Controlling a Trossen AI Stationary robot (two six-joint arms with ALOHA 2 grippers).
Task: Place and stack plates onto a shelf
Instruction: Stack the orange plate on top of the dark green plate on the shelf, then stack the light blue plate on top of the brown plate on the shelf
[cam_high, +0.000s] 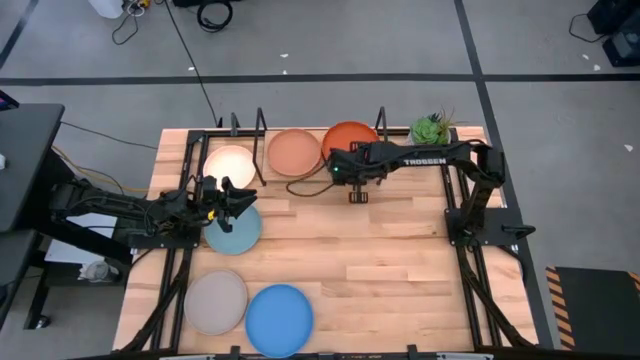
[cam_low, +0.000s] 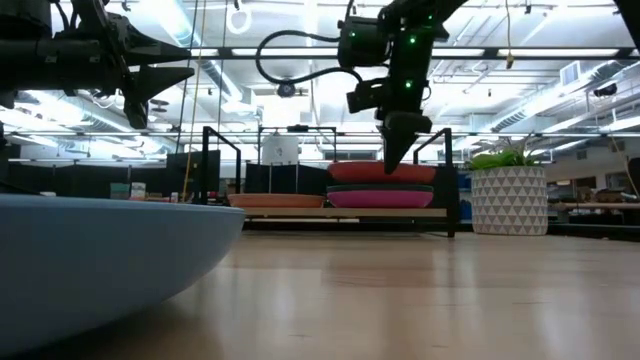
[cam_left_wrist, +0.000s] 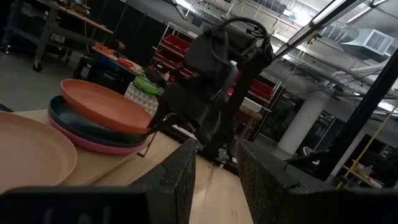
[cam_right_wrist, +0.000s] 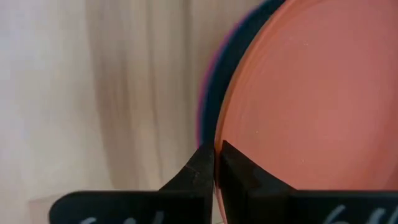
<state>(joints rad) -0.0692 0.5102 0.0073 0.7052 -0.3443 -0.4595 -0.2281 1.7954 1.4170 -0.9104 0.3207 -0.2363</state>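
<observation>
- Counted eight plates: four on the shelf (cam_high: 300, 178), four on the table (cam_high: 380, 260).
- Shelf right side: stack of three, orange plate (cam_high: 350, 138) on top, teal plate (cam_left_wrist: 74, 121) under it, magenta plate (cam_low: 385, 198) at the bottom.
- Shelf left of that stack: one peach plate (cam_high: 294, 153), lying alone.
- Table: cream plate (cam_high: 229, 165) and pale blue plate (cam_high: 236, 230) at the left edge; grey-beige plate (cam_high: 215, 303) and bright blue plate (cam_high: 279, 319) near the front.
- Right hand (cam_right_wrist: 216, 163) sat at the orange plate's front rim, fingers pressed nearly together, pinching it.
- Left hand (cam_high: 237, 198) hovered between the cream and pale blue plates, fingers spread, empty.
- One potted plant (cam_high: 431, 128) stood right of the shelf.
</observation>
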